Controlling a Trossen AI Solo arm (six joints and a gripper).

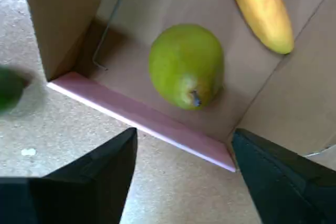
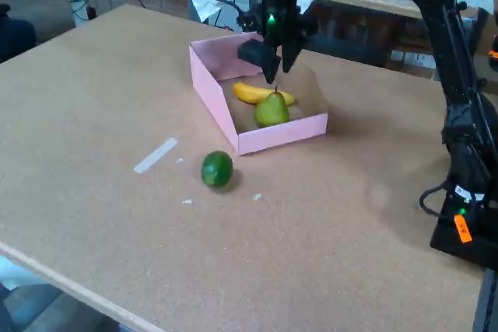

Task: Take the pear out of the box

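While the jaws hang spread and empty above the box (image 2: 210, 75), the pear (image 1: 185, 65) sits just below them beside the banana (image 1: 261, 9); stem points up.

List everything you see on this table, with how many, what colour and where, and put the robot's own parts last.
pear: one, yellow-green, inside the box, near its front wall, stem up in the fixed view
banana: one, yellow, inside the box, behind the pear
box: one, pink with brown bottom, far middle of the table
lime: one, dark green, on the table in front of the box
pale strip: one, whitish, on the table left of the lime
table: one, light brown
arm: one, black, at right
pincer: one, black, open, above the pear
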